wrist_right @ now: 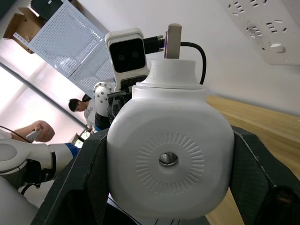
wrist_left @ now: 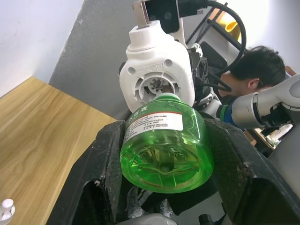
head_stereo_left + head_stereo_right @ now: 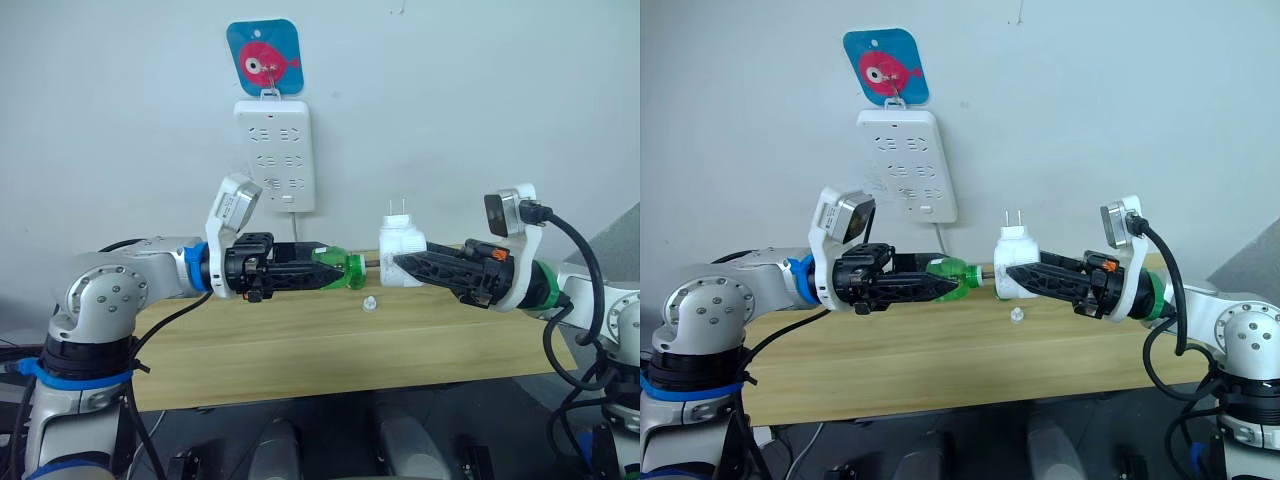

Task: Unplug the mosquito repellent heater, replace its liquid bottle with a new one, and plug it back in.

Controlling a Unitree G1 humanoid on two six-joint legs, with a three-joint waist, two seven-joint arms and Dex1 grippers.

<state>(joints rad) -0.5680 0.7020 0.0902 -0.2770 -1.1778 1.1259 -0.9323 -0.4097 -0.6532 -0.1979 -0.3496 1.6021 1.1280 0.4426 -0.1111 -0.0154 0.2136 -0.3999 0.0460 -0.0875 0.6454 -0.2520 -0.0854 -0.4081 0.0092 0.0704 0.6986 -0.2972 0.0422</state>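
The white mosquito repellent heater (image 3: 401, 251) hangs above the wooden table, prongs up, with my right gripper (image 3: 399, 265) shut on its body. My left gripper (image 3: 335, 272) is shut on a green liquid bottle (image 3: 346, 270) lying sideways, its neck pointing at the heater's open socket. In the left wrist view the green bottle (image 2: 165, 143) has its neck right at the heater (image 2: 158, 72) opening. From the right wrist, the heater's domed face (image 1: 169, 161) with its round hole sits between my black fingers (image 1: 261, 178).
A white power strip (image 3: 275, 153) hangs on the wall under a blue fish hook (image 3: 263, 59), above and left of the heater. A small clear cap (image 3: 369, 303) lies on the wooden table (image 3: 300, 350). A person (image 2: 260, 68) sits off behind my right arm.
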